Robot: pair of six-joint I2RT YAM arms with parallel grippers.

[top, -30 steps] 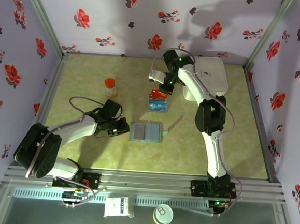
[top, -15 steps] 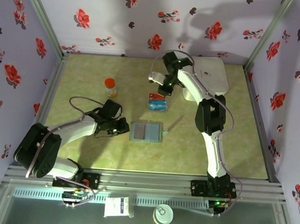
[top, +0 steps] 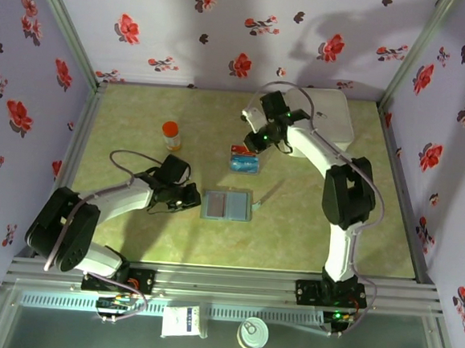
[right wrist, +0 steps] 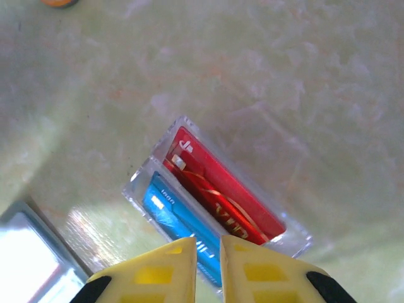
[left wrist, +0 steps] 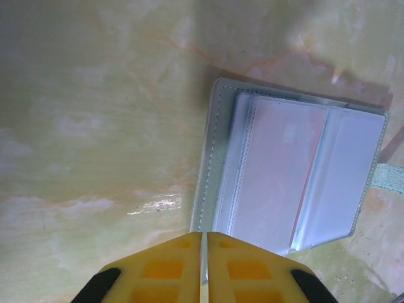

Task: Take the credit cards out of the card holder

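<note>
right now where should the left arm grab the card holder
Probably the stitched border of the card holder facing the shut left gripper, coming in low from that side: it lies open and flat, and that border juts past the clear sleeves.

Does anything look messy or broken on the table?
Nothing stands out. The card holder lies open and flat, and the red card and blue card sit side by side in a clear tray. Nothing is spilled.

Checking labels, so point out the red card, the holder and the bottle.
red card [right wrist: 221, 189], right wrist view, its middle.
holder [top: 227, 205], top view, its centre fold.
bottle [top: 171, 135], top view, its middle.
</note>
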